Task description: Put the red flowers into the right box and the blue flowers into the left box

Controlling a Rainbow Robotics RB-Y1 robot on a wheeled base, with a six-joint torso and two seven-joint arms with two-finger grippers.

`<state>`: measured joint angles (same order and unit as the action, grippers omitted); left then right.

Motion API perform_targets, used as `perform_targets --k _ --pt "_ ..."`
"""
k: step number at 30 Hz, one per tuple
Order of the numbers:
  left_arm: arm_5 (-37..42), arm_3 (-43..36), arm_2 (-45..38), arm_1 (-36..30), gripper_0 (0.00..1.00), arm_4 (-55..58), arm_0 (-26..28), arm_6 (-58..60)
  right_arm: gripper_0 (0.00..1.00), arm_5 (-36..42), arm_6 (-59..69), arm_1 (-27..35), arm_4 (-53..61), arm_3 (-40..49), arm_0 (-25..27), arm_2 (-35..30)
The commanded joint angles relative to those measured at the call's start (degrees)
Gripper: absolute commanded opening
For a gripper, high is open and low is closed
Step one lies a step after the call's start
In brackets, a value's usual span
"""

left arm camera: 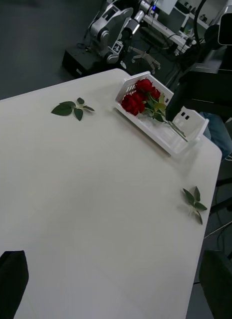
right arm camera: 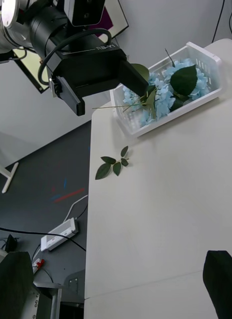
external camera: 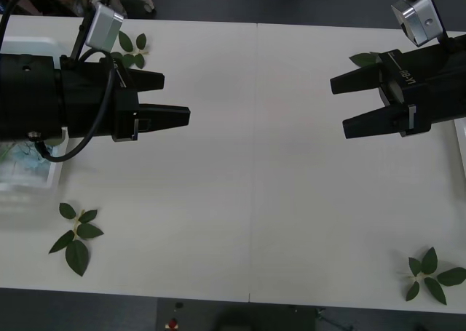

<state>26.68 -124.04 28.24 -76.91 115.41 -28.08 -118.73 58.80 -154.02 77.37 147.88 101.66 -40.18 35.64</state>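
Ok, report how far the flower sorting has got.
Looks finished: red flowers lie in the right box, blue flowers in the left box. Left gripper and right gripper hover open, holding nothing. Only loose leaf sprigs remain on the table.

Tabletop (external camera: 255,164): white, smooth, matt.
Left box (right arm camera: 205,62): white plastic, slotted walls, slight sheen.
Right box (left arm camera: 188,122): white plastic, slotted end, smooth.
Blue flowers (right arm camera: 163,97): pale, cloth-like petals, matt; broad leaves faintly glossy.
Red flowers (left arm camera: 138,97): deep red, velvety cloth look.
Left claw (external camera: 164,98): black, matt, hard plastic look.
Right claw (external camera: 349,102): black, matt.
Leaf sprigs (external camera: 76,236): dark green, smooth.
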Motion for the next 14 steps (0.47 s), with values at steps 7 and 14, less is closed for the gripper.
perform_targets --k 7,14 --pt "-0.4 -0.5 -0.56 1.41 1.0 -0.18 -1.36 -0.36 1.0 0.09 -0.98 -0.29 0.66 0.3 -0.6 -0.66" --pt "-0.4 -0.5 -0.56 1.41 1.0 -0.18 -1.36 -0.36 1.0 0.09 -0.98 -0.29 0.66 0.3 -0.6 -0.66"
